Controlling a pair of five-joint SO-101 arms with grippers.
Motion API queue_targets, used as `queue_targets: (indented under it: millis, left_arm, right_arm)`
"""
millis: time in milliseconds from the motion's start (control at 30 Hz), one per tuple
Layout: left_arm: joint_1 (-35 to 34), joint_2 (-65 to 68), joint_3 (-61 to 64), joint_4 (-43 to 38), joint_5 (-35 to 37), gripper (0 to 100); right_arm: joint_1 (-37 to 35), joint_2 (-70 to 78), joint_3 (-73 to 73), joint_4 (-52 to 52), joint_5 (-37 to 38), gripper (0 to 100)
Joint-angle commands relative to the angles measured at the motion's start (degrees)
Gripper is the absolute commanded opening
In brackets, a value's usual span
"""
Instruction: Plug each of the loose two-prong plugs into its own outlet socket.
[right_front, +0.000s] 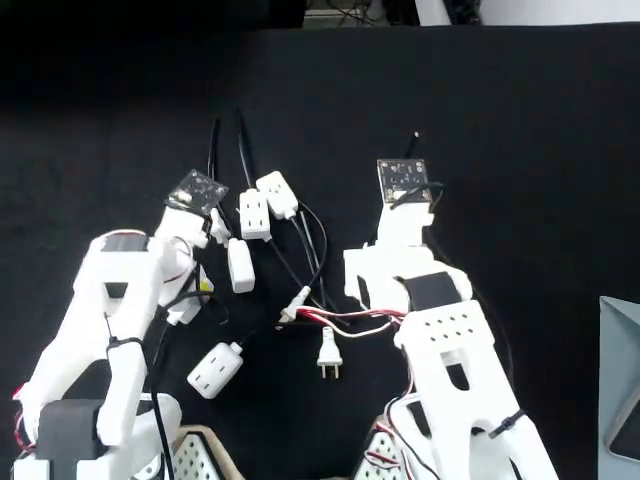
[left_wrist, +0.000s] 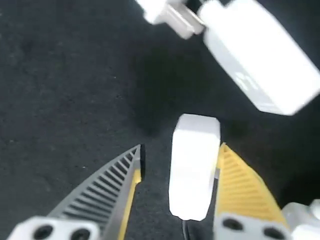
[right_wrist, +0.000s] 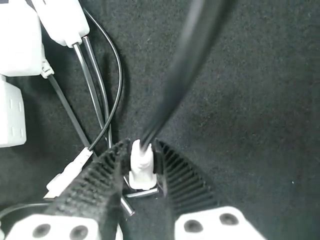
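Now: right gripper clenched on two-prong plug, prongs pointing back toward its wrist. Outlet socket lies off toward left arm. Left gripper released, straddling white block.

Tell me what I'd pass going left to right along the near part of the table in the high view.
left arm → white socket block → loose two-prong plug → right arm → grey object at the right edge
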Motion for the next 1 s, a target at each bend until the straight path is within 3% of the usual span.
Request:
queue_targets:
  millis: [0,367,600,967]
  left_arm:
    - [-1.1,-0.35,-3.56,-0.35,-0.7,25]
    - [-6.2,-0.35,-10.07,-0.18,-0.79,25]
    - [-3.38,-0.18,-14.2,9.14,-0.88,25]
    - [-5.67,6.77,-11.12,3.16,-3.6,25]
  right_arm:
    - [0.44,0.13,-0.13,-0.97,-0.18,1.4]
    - [0.44,0.13,-0.13,-0.97,-0.09,1.4]
    - [0.44,0.13,-0.13,-0.97,-0.09,1.4]
    - [0.44,0.13,-0.13,-0.79,-0.09,1.4]
